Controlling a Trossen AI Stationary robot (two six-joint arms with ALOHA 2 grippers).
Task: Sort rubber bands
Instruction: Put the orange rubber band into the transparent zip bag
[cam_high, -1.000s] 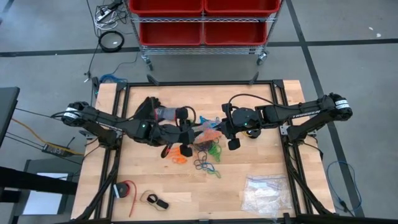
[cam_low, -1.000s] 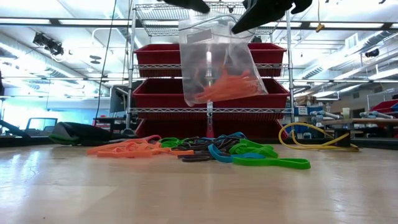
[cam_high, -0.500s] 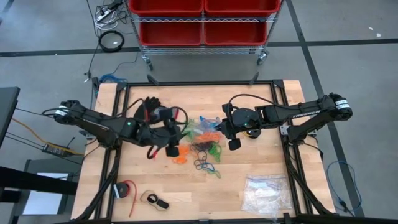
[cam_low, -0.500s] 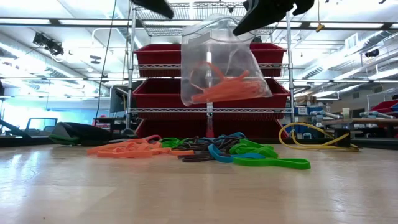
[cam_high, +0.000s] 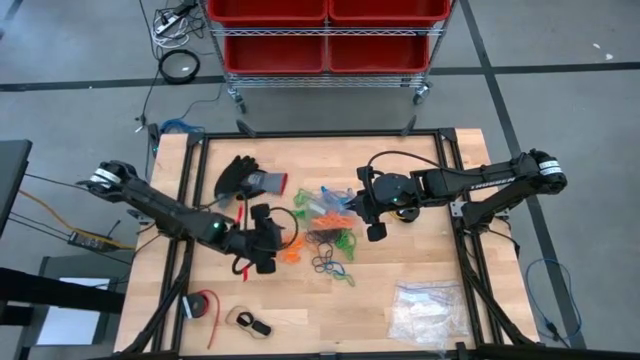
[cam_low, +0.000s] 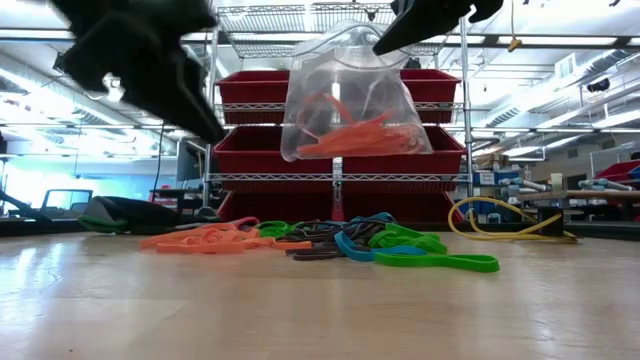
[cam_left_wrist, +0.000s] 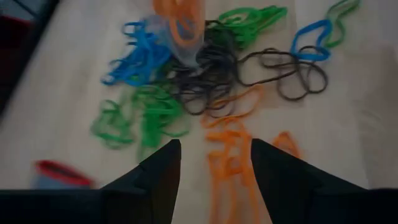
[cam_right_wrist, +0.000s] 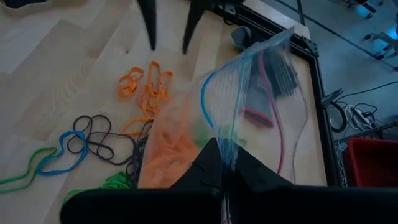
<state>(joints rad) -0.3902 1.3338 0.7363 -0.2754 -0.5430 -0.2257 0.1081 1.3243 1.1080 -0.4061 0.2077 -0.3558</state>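
Orange, green, blue and black rubber bands (cam_high: 325, 243) lie in a loose pile on the wooden table (cam_high: 420, 250), also seen in the low view (cam_low: 330, 240). A clear bag (cam_low: 350, 110) with orange bands inside hangs above the pile, with my right gripper (cam_right_wrist: 219, 163) shut on it. My left gripper (cam_left_wrist: 215, 163) stands part open well above the loose orange bands (cam_left_wrist: 230, 155) at the pile's left side, touching nothing. The high view shows my left gripper (cam_high: 280, 243) left of the pile. In the right wrist view its two open fingers (cam_right_wrist: 149, 25) show beyond the bag. My right gripper pinches the bag's top edge (cam_right_wrist: 231, 152) at one side of its mouth between its two fingers. It comes from the table's right, slanting down. The bag hangs below the fingers, clear of the table and the pile, mouth up, with the orange bands in its bottom.
A black glove (cam_high: 240, 178) lies at the far left. A clear bag of whitish pieces (cam_high: 425, 310) lies near the right front corner. A red-and-black item (cam_high: 203, 305) and a small loop (cam_high: 250, 325) sit at the near left. A rack of red bins (cam_high: 325, 35) stands beyond the far edge.
My left gripper has drawn away from the bag's mouth toward the table's left and near edge. It has sunk and rolled, still well above the orange bands. The bag, now hanging from my right gripper alone, has bulged wider; the orange bands in it have shifted.
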